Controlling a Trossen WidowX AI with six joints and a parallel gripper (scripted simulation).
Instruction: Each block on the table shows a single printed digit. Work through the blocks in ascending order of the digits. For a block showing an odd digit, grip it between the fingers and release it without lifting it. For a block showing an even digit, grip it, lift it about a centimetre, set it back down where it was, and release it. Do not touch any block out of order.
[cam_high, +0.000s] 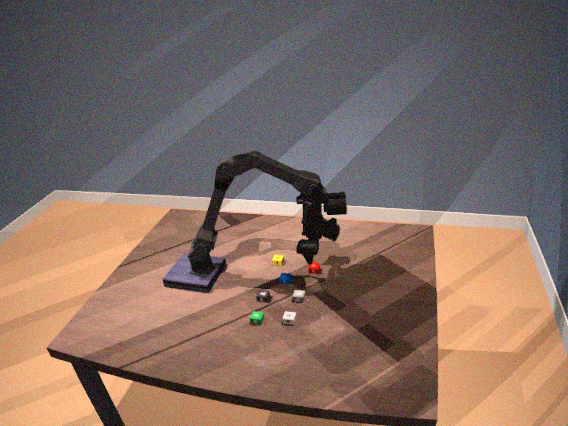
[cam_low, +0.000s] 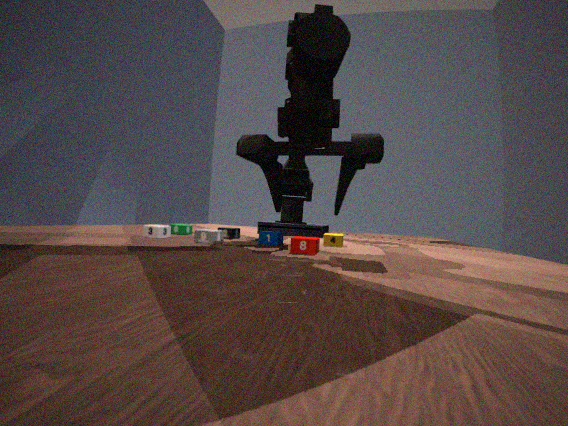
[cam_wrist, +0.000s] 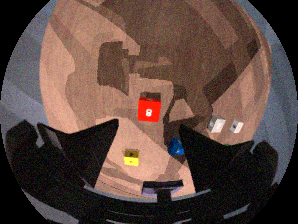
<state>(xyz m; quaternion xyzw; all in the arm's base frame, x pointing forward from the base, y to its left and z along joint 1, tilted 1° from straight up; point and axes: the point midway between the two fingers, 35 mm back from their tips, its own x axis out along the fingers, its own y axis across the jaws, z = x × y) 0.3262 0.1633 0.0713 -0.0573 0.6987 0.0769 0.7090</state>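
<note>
The red block (cam_high: 314, 268) (cam_low: 304, 245) (cam_wrist: 149, 109) shows an 8 and sits on the table. My gripper (cam_high: 310, 261) (cam_low: 307, 212) (cam_wrist: 149, 125) is open and empty above it, with the fingertips wide apart. The blue block (cam_high: 285, 279) (cam_low: 270, 238) (cam_wrist: 176, 146) shows a 1. The yellow block (cam_high: 278, 260) (cam_low: 333, 240) (cam_wrist: 131, 158) shows a 4. The white block (cam_high: 289, 318) (cam_low: 157, 231) (cam_wrist: 236, 126) shows a 3. The grey block (cam_high: 298, 296) (cam_low: 208, 236) (cam_wrist: 216, 124), black block (cam_high: 263, 296) (cam_low: 229, 233) and green block (cam_high: 256, 317) (cam_low: 181, 229) have digits I cannot read clearly.
The arm's base plate (cam_high: 195, 273) (cam_low: 320, 229) (cam_wrist: 162, 188) stands on the table behind the blocks as seen in the exterior view. The blue block is the red block's nearest neighbour. Dark shadow patches cross the table (cam_high: 350, 390).
</note>
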